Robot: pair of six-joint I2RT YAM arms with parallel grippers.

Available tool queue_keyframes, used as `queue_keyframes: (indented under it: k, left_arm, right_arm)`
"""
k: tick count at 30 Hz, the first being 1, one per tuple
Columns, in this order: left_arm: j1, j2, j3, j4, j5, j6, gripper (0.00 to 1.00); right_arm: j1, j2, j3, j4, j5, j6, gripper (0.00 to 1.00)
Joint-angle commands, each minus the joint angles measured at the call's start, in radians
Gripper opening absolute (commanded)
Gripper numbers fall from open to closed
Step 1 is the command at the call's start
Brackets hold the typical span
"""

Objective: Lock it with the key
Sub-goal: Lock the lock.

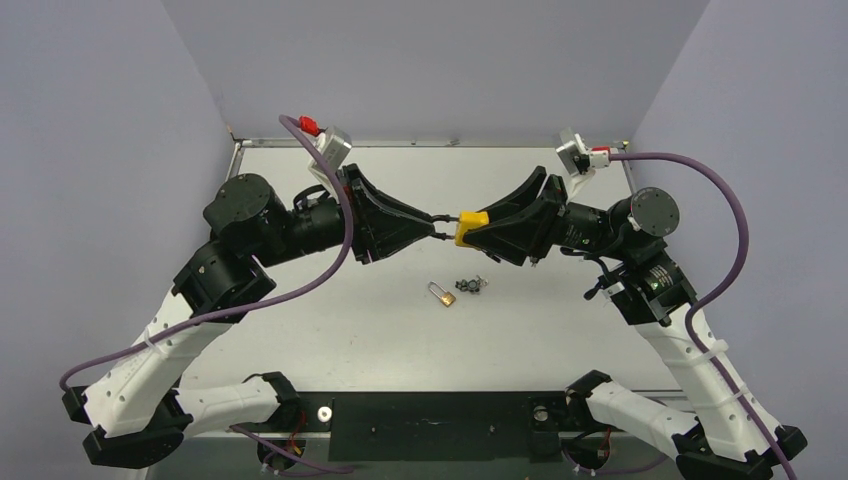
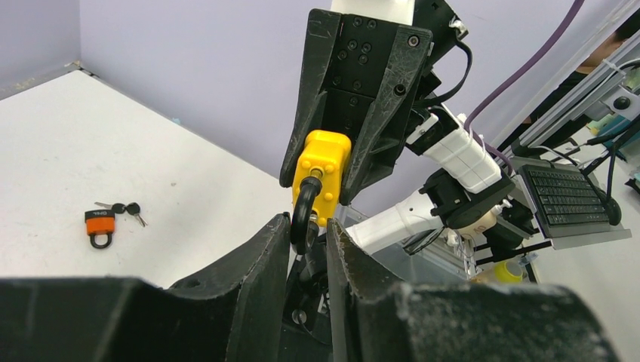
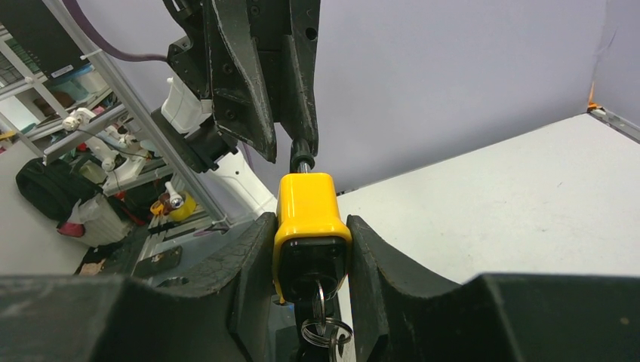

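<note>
A yellow padlock (image 1: 471,226) is held in the air between both arms, above the table's middle. My right gripper (image 1: 482,232) is shut on its yellow body (image 3: 306,207). A key (image 3: 317,290) with metal rings (image 3: 323,328) sticks in the black underside of the lock, between the right fingers. My left gripper (image 1: 437,222) is still part open around the lock's black shackle (image 2: 304,215), which runs from the body (image 2: 323,173) down between the left fingers (image 2: 264,256). The shackle (image 3: 302,154) also shows in the right wrist view, between the left fingers.
A small orange padlock (image 1: 445,296) with an open-looking shackle lies on the white table (image 1: 330,330) below the held lock, with a bunch of dark keys (image 1: 470,285) beside it. Both show in the left wrist view, the padlock (image 2: 100,226) and the keys (image 2: 124,209). Grey walls surround the table.
</note>
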Motion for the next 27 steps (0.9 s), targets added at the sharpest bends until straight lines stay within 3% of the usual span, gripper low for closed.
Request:
queue_keyframes:
  k: [1,9,12,15,27]
  left_arm:
    - [0.009,0.009,0.049,-0.013,0.034,0.019,0.22]
    - [0.013,0.027,0.047,-0.007,0.056,0.013,0.21]
    - [0.015,0.029,0.047,-0.008,0.058,0.012,0.14]
    - [0.014,0.032,0.046,-0.006,0.058,0.010,0.00]
    - [0.008,0.050,-0.011,0.090,0.117,-0.030,0.00]
  right_arm:
    - [0.001,-0.017,0.050,0.045,0.026,-0.024,0.00]
    - [0.001,-0.016,0.052,0.039,0.023,-0.030,0.00]
    - [0.002,-0.016,0.053,0.034,0.023,-0.035,0.00]
    - [0.000,-0.015,0.053,0.033,0.025,-0.041,0.00]
    - [0.067,0.019,0.061,0.062,0.072,-0.013,0.00]
